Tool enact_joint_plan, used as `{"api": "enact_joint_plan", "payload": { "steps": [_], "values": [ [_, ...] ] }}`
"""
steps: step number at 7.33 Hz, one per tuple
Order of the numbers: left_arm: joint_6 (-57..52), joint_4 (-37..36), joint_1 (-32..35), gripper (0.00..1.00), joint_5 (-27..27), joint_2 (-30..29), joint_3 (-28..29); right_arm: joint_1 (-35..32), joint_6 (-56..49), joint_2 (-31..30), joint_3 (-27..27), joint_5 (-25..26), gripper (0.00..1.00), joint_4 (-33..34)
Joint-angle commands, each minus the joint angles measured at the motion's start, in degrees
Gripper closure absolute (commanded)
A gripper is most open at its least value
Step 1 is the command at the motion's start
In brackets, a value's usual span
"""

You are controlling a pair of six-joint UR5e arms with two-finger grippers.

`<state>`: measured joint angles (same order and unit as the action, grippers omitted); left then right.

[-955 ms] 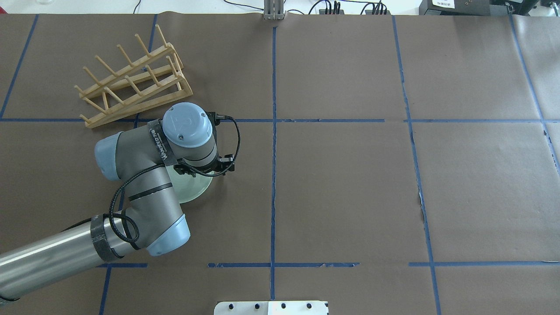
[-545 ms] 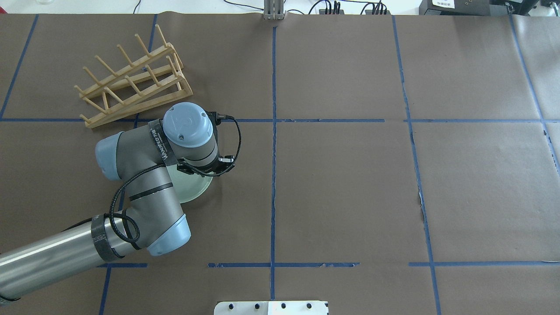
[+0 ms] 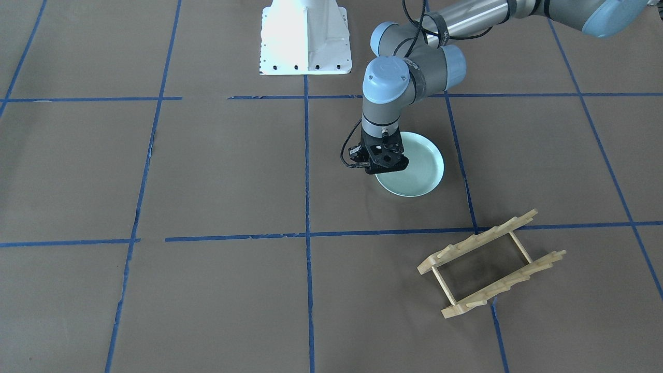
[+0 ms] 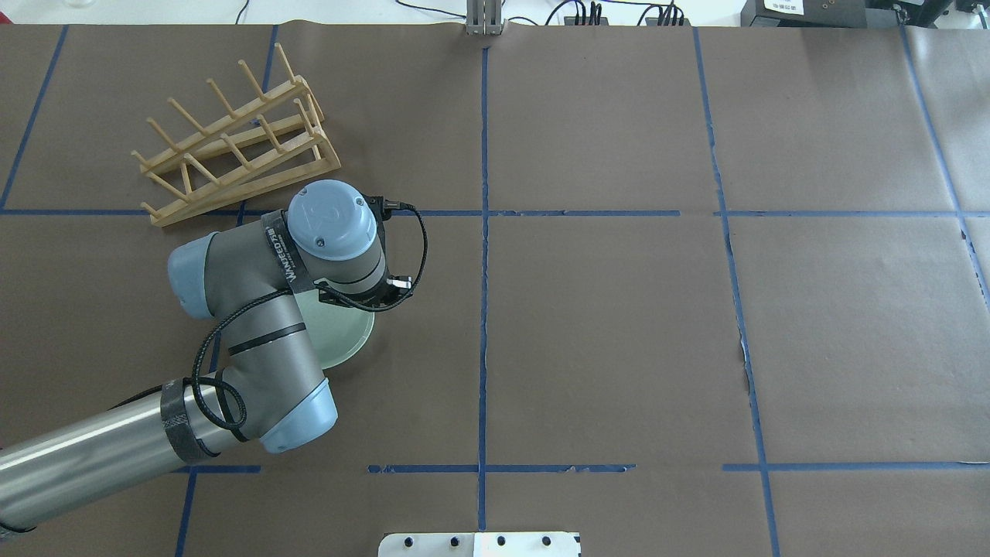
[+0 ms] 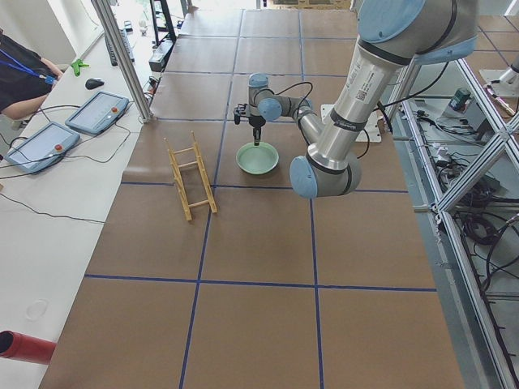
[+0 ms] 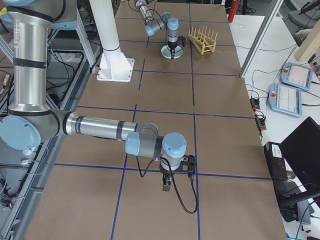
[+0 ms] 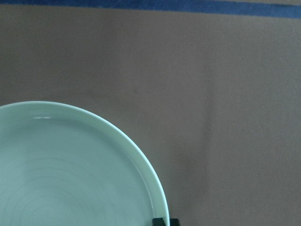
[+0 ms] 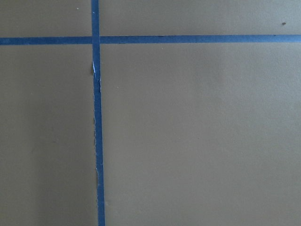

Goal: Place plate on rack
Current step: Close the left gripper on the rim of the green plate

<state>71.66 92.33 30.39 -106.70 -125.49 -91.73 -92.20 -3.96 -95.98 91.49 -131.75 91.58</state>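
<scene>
The pale mint-green plate point(image 3: 417, 168) lies left of the table's centre, partly under my left wrist in the overhead view point(image 4: 349, 334). My left gripper point(image 3: 384, 167) points straight down at the plate's rim on the table-centre side. In the left wrist view the plate point(image 7: 70, 174) fills the lower left and dark fingertips point(image 7: 160, 221) close on its rim. The wooden rack point(image 4: 240, 147) stands empty just beyond the plate, apart from it point(image 3: 492, 264). My right gripper point(image 6: 166, 188) hangs over bare table far to the right; I cannot tell if it is open.
Brown paper with blue tape lines covers the table. The white robot base point(image 3: 304, 36) stands at the near middle edge. Two operator tablets point(image 5: 97, 109) lie past the table's far edge beyond the rack.
In the overhead view more of the plate shows beside the left arm and its edge sits a little nearer the robot. The left wrist has barely shifted.
</scene>
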Motion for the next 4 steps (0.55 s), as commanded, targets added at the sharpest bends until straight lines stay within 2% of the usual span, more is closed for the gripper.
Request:
{"api": "enact_joint_plan", "payload": {
  "steps": [1,3,4],
  "values": [
    [0.1,-5.7,0.6,1.00,0.0,0.2,-5.6,0.0,0.0,0.0,0.0,0.0,0.00,0.0],
    [-0.6,-16.4,3.3,1.00,0.3,0.2,-13.5,0.0,0.0,0.0,0.0,0.0,0.00,0.0],
    [-0.6,-17.1,4.0,1.00,0.3,0.1,-13.9,0.0,0.0,0.0,0.0,0.0,0.00,0.0]
  ]
}}
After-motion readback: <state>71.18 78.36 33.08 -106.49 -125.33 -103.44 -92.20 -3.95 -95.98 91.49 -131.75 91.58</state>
